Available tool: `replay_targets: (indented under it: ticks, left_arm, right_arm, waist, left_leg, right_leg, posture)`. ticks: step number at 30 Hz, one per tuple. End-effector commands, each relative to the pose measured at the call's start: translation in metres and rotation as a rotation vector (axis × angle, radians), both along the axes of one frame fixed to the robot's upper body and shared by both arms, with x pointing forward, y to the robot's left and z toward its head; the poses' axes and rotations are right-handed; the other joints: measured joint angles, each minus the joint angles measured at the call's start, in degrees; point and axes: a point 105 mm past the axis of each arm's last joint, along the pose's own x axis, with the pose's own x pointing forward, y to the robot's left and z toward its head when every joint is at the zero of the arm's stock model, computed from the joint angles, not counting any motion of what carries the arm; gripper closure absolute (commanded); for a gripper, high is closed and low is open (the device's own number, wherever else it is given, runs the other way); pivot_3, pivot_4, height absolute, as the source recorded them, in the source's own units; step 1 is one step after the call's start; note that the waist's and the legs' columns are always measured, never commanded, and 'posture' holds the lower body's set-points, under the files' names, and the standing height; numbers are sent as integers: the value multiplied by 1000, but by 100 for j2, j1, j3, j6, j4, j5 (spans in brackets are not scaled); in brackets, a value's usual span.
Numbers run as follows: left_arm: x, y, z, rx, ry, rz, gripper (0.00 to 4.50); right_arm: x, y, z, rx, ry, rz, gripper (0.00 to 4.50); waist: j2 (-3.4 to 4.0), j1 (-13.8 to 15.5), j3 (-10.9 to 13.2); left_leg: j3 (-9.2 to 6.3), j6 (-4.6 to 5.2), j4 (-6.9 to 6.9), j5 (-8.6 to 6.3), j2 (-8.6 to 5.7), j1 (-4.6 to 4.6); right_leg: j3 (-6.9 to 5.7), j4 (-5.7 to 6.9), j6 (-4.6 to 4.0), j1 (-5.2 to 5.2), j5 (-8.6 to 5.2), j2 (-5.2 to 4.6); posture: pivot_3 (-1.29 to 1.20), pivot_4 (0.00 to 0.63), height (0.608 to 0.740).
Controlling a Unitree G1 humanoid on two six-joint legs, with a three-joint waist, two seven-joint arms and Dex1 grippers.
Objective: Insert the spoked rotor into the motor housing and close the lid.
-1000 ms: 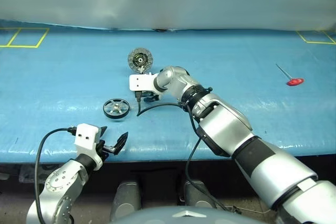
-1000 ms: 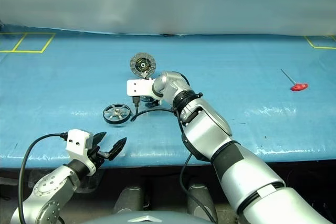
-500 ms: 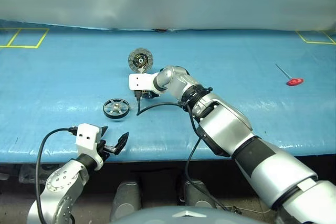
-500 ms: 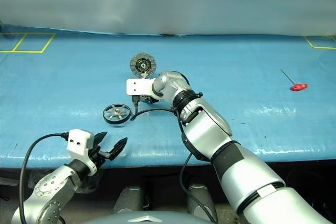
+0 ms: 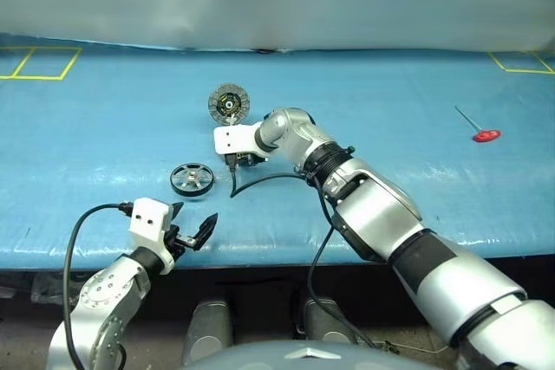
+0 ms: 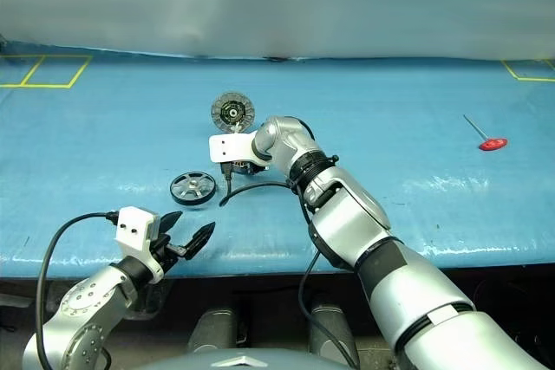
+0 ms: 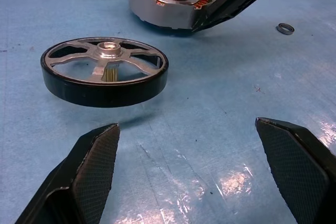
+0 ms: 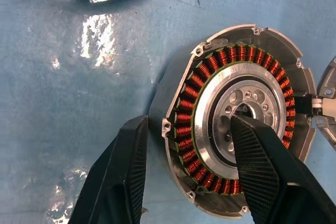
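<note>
Right end effector (image 8: 184,177) of mine straddles the wall of the short round silver motor housing (image 8: 236,129) with its ring of copper windings: one finger sits in the central bore, the other just outside the rim. The jaws stand partly closed across that wall, though I cannot tell how firmly they press. My left end effector (image 7: 186,174) hangs wide open and empty at the near edge of the blue desk (image 5: 416,119).

Between its fingers, a little farther off, lies the small dark grey spoked rotor (image 7: 105,72), black-rimmed with silver spokes and hub, flat on the desk, near and to the left of the housing and apart from it. The round hinged lid (image 5: 229,103) stands tipped up on the far side of the housing, its dark radial face showing.

So I judge the task barely begun: the housing is open and being steadied, but the rotor is not yet picked up, and both insertion and closing the lid remain.
</note>
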Motion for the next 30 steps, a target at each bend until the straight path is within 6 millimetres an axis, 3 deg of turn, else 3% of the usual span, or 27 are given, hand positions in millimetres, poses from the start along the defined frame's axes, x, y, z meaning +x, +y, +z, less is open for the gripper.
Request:
replay_targets:
  ticks: [1,8,16,30]
  left_arm:
    - [2,-3,2,-2,-9,-20,0]
    - [6,-9,0,-17,-1,-44,0]
    - [9,-10,2,-1,-21,-51,0]
    - [7,-8,9,44,-85,-68,0]
  right_arm:
    - [-23,-4,-26,-30,120,41,2456]
    - [-60,-25,-45,-56,141,58,2456]
    - [-90,-44,-51,-52,164,-2,2456]
    - [-120,-46,-60,-8,261,-43,2456]
  waist:
    - [-1,1,-4]
    - [17,21,-47]
    - [3,92,-82]
    - [-9,127,-111]
  left_leg:
    - [0,-2,-1,-1,0,9]
    - [-4,-15,-7,-11,0,73]
    - [-11,-36,-4,-24,-1,89]
    - [-14,-49,-9,-34,-2,85]
  right_leg:
    - [0,-1,-1,0,-1,0]
    - [-3,-1,-14,55,-17,0]
    - [-11,-2,6,71,-33,-5]
    - [-16,-19,11,71,-38,-11]
  posture:
    - [0,150,740]
    - [0,150,740]
    - [0,150,740]
    - [0,150,740]
